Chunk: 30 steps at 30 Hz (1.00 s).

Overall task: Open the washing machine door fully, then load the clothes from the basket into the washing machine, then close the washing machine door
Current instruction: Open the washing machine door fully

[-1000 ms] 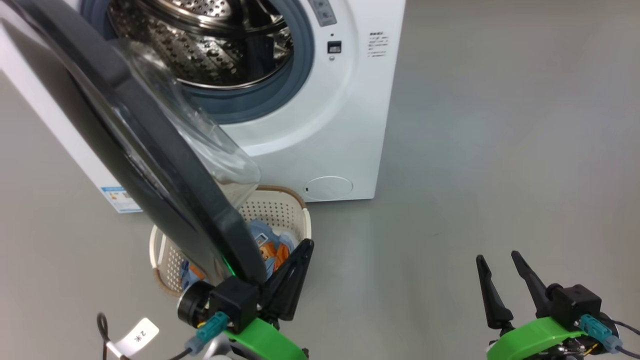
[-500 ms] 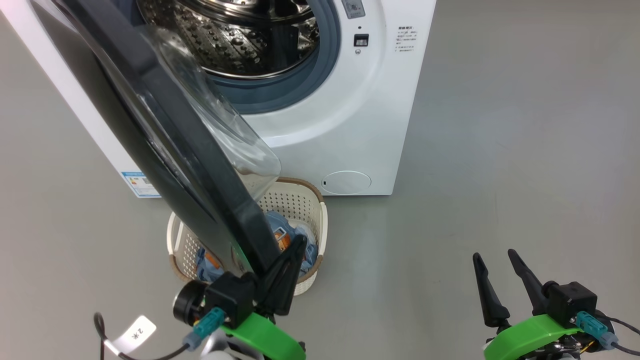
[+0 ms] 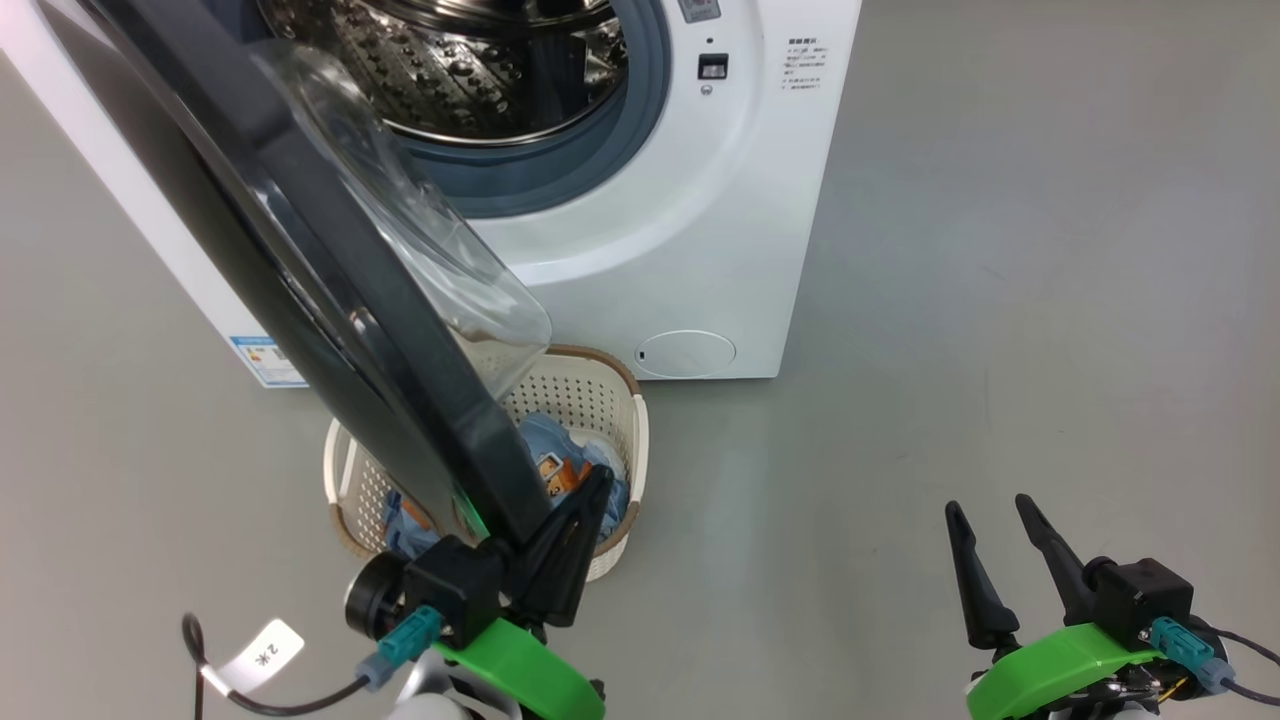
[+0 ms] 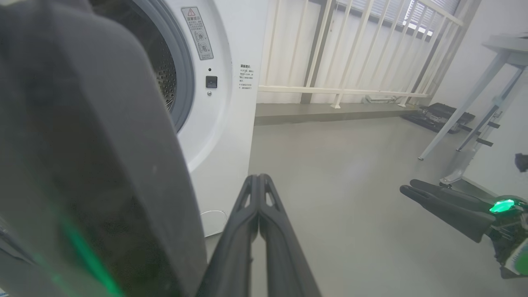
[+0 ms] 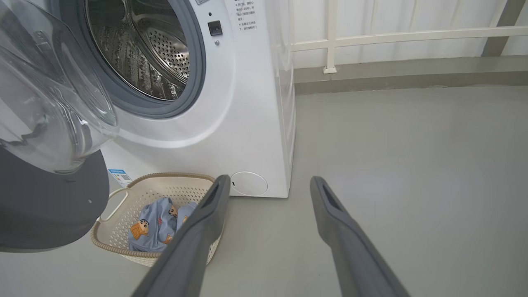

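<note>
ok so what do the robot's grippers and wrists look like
Both the left gripper and right gripper have two long, tapering black fingers on a black block, a bright green bracket and a teal plug with grey cable. The left one also carries a white tag marked 2.

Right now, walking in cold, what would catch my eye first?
The glossy black-rimmed washing machine door stands open across the head view's left, its glass bowl bulging. Behind it the white washing machine bares its steel drum at the top. Below the door a cream basket on the floor holds blue bear-print clothes.
</note>
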### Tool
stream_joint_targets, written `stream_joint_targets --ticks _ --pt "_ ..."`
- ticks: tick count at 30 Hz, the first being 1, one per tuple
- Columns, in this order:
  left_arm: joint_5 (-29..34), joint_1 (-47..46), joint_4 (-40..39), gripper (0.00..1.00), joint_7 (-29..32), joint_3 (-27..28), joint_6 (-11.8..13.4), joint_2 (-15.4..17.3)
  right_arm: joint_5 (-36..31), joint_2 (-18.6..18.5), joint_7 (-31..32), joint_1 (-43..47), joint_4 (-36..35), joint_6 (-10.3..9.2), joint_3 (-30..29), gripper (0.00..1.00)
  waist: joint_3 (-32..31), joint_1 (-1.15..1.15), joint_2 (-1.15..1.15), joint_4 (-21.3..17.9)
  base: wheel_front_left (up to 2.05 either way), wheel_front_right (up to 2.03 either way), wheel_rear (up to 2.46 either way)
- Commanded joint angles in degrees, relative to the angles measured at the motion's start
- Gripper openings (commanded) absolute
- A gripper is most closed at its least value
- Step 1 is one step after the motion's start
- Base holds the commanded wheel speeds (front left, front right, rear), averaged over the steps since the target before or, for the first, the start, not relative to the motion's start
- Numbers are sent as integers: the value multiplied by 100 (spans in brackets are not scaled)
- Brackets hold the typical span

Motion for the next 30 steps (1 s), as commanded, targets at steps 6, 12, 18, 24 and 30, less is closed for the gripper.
stream_joint_targets --ticks 6,12,18,24,30 --pt "-64 -258 -56 0 -72 272 146 81 -33 14 -69 -163 -64 9 156 100 -16 0 0 72 0 0 0" --pt "-83 -210 -87 0 -67 256 190 95 -23 16 -69 -146 -14 9 200 100 -88 0 0 142 0 0 0" --pt "-113 -129 -105 0 31 227 261 118 -1 16 -69 -129 27 9 237 100 -145 0 0 181 0 0 0" --pt "-152 -77 -22 0 102 298 404 145 19 17 -69 -110 34 9 264 100 -172 0 0 202 0 0 0" --pt "-233 -21 -72 0 236 356 561 145 40 17 -69 -69 47 9 272 100 -192 0 0 271 0 0 0"
